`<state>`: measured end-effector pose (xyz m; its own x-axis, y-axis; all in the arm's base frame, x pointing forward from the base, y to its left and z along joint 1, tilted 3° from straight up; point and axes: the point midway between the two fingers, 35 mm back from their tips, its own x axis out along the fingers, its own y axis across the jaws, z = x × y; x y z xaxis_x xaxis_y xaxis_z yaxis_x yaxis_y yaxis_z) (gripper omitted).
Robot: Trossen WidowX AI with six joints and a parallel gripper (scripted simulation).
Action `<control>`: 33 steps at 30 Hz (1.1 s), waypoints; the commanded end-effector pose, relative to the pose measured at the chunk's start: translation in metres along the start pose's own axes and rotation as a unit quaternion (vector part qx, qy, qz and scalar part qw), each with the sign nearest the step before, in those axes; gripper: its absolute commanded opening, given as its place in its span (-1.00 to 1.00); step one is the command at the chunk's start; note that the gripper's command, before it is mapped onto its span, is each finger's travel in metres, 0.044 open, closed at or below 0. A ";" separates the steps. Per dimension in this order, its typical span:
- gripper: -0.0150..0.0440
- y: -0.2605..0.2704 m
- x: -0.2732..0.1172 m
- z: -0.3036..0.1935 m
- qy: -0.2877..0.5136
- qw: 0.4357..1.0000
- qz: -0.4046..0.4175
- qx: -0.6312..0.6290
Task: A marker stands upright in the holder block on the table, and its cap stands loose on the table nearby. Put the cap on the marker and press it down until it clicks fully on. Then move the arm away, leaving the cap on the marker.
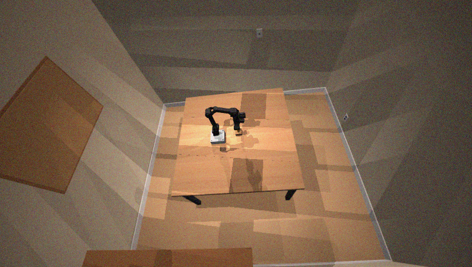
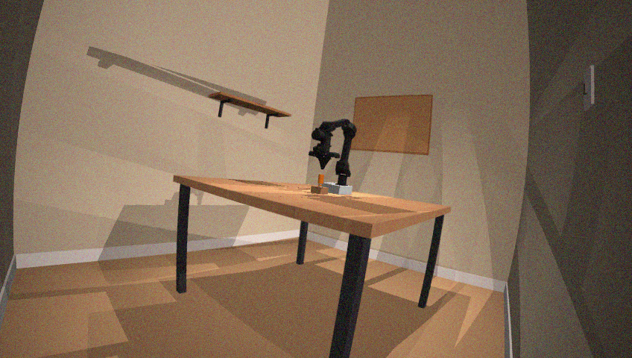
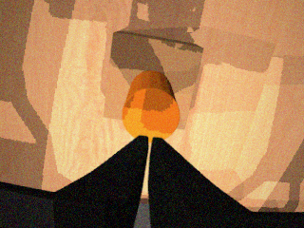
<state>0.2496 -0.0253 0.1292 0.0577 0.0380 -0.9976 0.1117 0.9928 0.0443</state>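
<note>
My gripper [image 2: 322, 168] [image 3: 148, 146] is closed on nothing, its tips just above the orange cap [image 2: 320, 179] [image 3: 151, 111]. The cap stands upright over the holder block [image 2: 319, 189] [image 3: 135, 52] on the worktop [image 1: 205, 175] [image 2: 266, 199]; I can't tell whether it's fully seated.

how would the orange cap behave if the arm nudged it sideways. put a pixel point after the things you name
The orange cap [image 2: 320, 179] [image 3: 151, 111] looks smooth and rounded, so it would probably slide against a fingertip rather than catch. It stands upright over the wooden holder block [image 2: 319, 189] [image 3: 178, 62], so a light nudge likely wouldn't send it rolling.
</note>
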 end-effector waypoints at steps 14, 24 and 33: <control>-0.49 -0.001 0.012 0.001 0.000 1.000 -0.001 0.015; -0.49 -0.001 0.026 0.001 0.000 1.000 -0.001 0.015; -0.49 -0.001 0.039 0.001 0.000 1.000 -0.001 0.015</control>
<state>0.2546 -0.0247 0.0980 0.0693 0.0364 -0.9969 0.1384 0.9893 0.0458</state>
